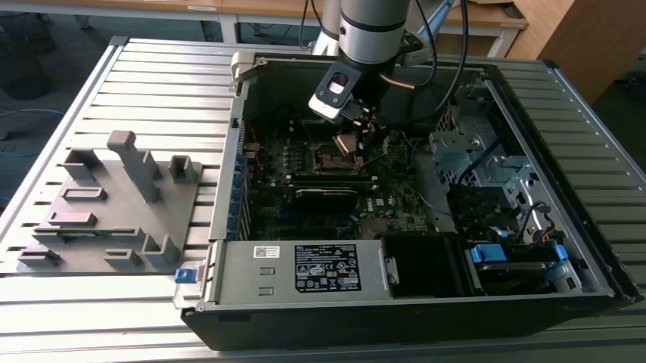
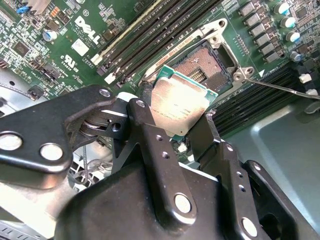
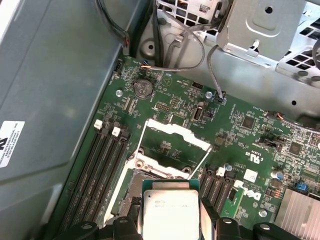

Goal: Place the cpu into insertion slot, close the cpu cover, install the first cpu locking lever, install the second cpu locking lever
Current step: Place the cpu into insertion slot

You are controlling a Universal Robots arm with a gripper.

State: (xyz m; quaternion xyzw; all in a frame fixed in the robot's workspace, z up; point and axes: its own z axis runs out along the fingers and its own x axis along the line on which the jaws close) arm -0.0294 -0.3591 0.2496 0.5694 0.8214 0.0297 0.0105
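cpu (image 2: pixel 180 107) clamped in the end effector (image 2: pixel 177 126), black fingers (image 2: pixel 142 120) pressing on two opposite edges, metal face toward the wrist cameras. The green rim shows along its free edges.

- In the second wrist view the chip hangs over the near edge of the insertion slot (image 2: pixel 205 67), not seated. The far part of the socket is uncovered. How close chip and socket are, I cannot tell.
- cpu cover (image 3: pixel 177 132) is swung up and back off the socket, its square cut-out open, so the socket face is clear from above.
- A thin locking lever (image 2: pixel 285 89) stands out to one side of the socket, away from the chip.
- Memory slots (image 2: pixel 150 35) run close along one side of the socket. More sit on the opposite side, so the room is tight.
- In the exterior view the arm reaches down into the open computer case (image 1: pixel 353 333), which lies on a slatted tabletop (image 1: pixel 151 76).
- Drive cage (image 1: pixel 474 151) sits toward the exterior view's right, with cables draped near the wrist.
- Grey fixture (image 1: pixel 111 204) lies on the tabletop right beside the case, toward the exterior view's left.
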